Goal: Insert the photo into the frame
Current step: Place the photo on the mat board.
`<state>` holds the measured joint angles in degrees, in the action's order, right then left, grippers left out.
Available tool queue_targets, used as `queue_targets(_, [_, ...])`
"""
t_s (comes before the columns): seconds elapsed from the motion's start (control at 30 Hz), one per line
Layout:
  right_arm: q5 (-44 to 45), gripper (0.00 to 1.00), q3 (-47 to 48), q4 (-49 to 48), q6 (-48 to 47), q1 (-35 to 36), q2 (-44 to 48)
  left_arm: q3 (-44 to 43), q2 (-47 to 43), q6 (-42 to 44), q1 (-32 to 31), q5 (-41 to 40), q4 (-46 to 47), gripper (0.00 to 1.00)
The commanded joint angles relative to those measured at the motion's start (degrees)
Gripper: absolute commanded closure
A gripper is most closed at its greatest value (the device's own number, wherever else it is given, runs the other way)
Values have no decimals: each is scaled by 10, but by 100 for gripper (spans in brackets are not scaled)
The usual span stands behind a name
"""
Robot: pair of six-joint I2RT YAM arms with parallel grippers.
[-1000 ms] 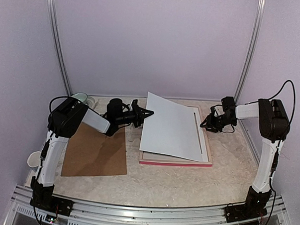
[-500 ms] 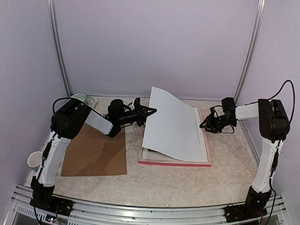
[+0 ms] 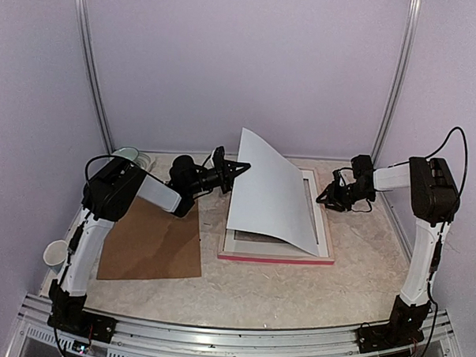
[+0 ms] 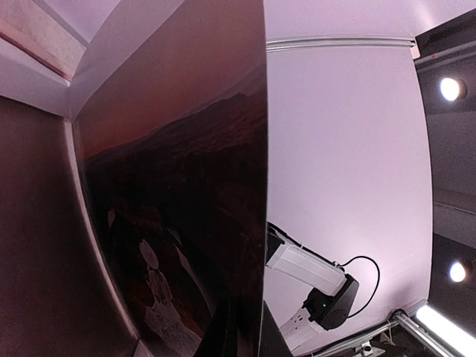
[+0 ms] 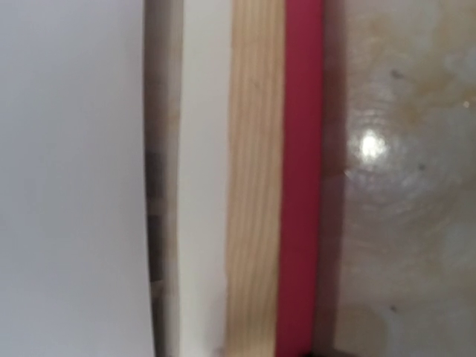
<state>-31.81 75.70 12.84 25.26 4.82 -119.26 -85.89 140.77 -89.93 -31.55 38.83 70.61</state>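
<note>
The photo (image 3: pixel 269 192) stands steeply over the frame, its white back to the top camera and its lower right edge resting inside. My left gripper (image 3: pixel 237 169) is shut on the photo's left edge below the upper corner, held above the table. The left wrist view shows the photo's dark reddish face (image 4: pixel 171 186) with a pale figure low down. The frame (image 3: pixel 278 259) lies flat, pink edge to the front, pale wood rail (image 5: pixel 256 186) upward. My right gripper (image 3: pixel 326 198) sits at the frame's right rail; its jaws are part open.
A white mat (image 3: pixel 322 223) lies inside the frame. The brown backing board (image 3: pixel 152 242) lies flat to the left. A pale cup (image 3: pixel 54 253) stands at the left edge and a greenish bowl (image 3: pixel 128 154) at the back left. The right arm (image 4: pixel 312 271) shows behind the photo.
My left gripper has risen and moved right with the photo's left edge, tipping the sheet from a shallow slope to a steep one. The right arm has stayed still.
</note>
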Motion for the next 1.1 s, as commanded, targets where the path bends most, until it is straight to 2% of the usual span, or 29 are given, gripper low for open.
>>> queue_targets(0.0, [-13,63,-13,1,6,6,-19,-35,22,-1,-9,19,31,91])
queue_targets(0.37, [-17,63,-17,-1,6,6,-19,-117,68,-12,-26,64,31,91])
queue_targets(0.53, [-16,63,-16,2,6,6,-18,-117,69,-7,-29,74,35,90])
queue_targets(0.7, [-19,63,-16,2,7,6,-18,-128,60,26,-30,85,-4,90])
queue_targets(0.9, [-18,63,-17,4,7,6,-14,-109,59,34,-24,85,-11,85])
queue_targets(0.97, [-18,63,-16,4,7,6,-14,-96,55,39,-21,83,-12,80])
queue_targets(1.07, [-18,63,-15,5,7,6,-15,-93,48,66,-19,84,-44,77])
